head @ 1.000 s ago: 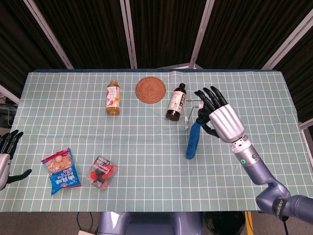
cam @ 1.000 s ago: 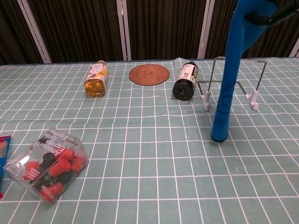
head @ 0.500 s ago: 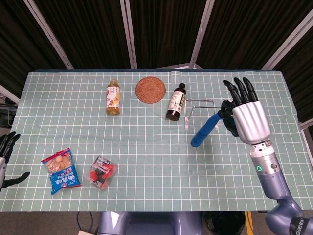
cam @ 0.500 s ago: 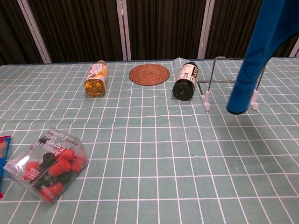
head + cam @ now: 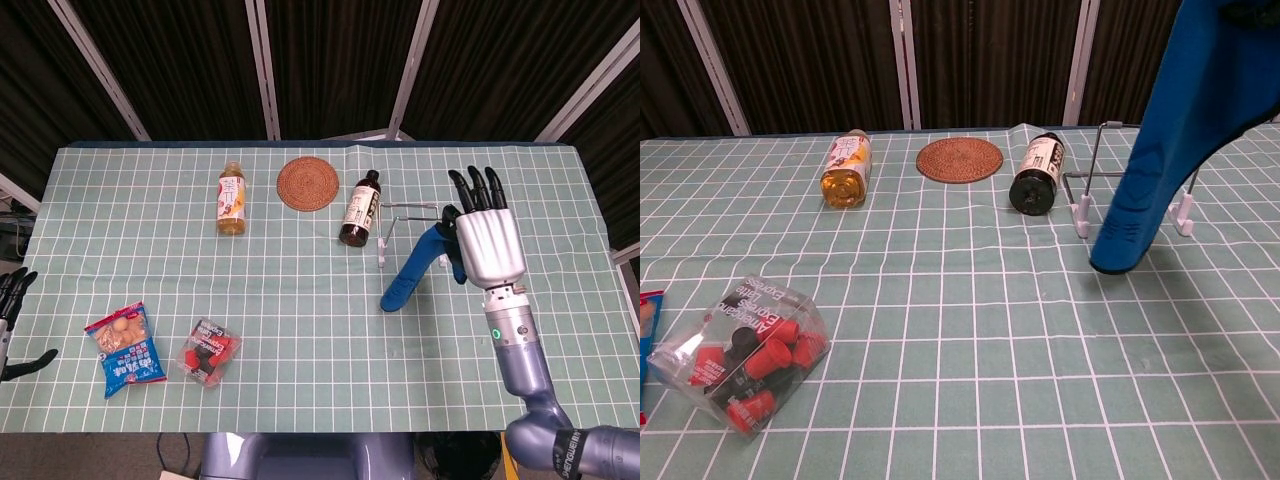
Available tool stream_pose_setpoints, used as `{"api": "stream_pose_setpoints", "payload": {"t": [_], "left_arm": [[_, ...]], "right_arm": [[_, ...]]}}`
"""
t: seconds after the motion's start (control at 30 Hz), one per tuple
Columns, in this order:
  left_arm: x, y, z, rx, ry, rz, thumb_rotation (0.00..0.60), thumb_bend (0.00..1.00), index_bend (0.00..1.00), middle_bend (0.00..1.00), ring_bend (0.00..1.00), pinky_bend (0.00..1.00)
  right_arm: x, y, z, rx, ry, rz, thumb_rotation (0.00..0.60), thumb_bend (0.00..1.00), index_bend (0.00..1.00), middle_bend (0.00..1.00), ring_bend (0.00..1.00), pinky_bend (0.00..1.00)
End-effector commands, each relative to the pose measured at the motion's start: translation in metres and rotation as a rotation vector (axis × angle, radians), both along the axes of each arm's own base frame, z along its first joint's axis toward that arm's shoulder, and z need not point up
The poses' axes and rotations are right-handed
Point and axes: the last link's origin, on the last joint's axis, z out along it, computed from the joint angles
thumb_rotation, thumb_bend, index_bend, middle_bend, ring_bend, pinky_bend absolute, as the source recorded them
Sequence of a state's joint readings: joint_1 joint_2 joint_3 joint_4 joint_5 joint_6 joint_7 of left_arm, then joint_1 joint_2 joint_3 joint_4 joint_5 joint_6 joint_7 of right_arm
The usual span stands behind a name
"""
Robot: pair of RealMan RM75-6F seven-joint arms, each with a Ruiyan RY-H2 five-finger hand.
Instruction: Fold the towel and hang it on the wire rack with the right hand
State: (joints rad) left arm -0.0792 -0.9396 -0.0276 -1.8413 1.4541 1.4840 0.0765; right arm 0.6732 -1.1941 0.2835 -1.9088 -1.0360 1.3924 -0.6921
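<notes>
My right hand [image 5: 483, 235] holds a folded blue towel [image 5: 413, 269] above the table, to the right of the wire rack [image 5: 400, 215]. The towel hangs down and slants to the left, its lower end clear of the cloth in the chest view. There the blue towel [image 5: 1170, 140] fills the upper right and covers part of the wire rack [image 5: 1087, 190]. The rack stands upright on white feet with nothing draped on it. My left hand [image 5: 12, 320] sits at the far left edge, fingers apart, holding nothing.
A dark bottle [image 5: 360, 208] lies just left of the rack. A woven coaster [image 5: 308, 183] and a juice bottle [image 5: 231, 198] lie further back. A blue snack bag [image 5: 125, 348] and a clear pack of red pieces [image 5: 208, 352] sit front left.
The right hand swung the towel right and up away from the rack, then came back left a little. The towel's lower end now hangs lower and further in front of the rack than half a second ago.
</notes>
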Motion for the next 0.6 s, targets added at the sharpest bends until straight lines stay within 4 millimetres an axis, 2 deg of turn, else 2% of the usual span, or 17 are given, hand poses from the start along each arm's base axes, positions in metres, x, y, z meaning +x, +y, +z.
{"api": "stream_pose_setpoints", "payload": {"t": [0.03,0.23,0.6], "left_arm": [[-0.001,0.001,0.001,0.003,-0.001,0.006,0.6,0.0,0.0,0.0,0.0,0.0],[-0.004,0.003,0.002,0.004,-0.004,0.016,0.6,0.0,0.0,0.0,0.0,0.0],[-0.006,0.005,0.001,0.0,-0.002,0.024,0.6,0.0,0.0,0.0,0.0,0.0]], "right_arm": [[0.0,-0.009,-0.015,0.005,0.014,-0.022,0.6,0.42,0.76,0.09,0.0,0.0],[-0.003,-0.022,-0.027,-0.01,0.038,-0.05,0.6,0.42,0.76,0.09,0.0,0.0],[-0.002,-0.037,-0.029,-0.056,0.047,-0.097,0.6,0.42,0.76,0.09,0.0,0.0]]}}
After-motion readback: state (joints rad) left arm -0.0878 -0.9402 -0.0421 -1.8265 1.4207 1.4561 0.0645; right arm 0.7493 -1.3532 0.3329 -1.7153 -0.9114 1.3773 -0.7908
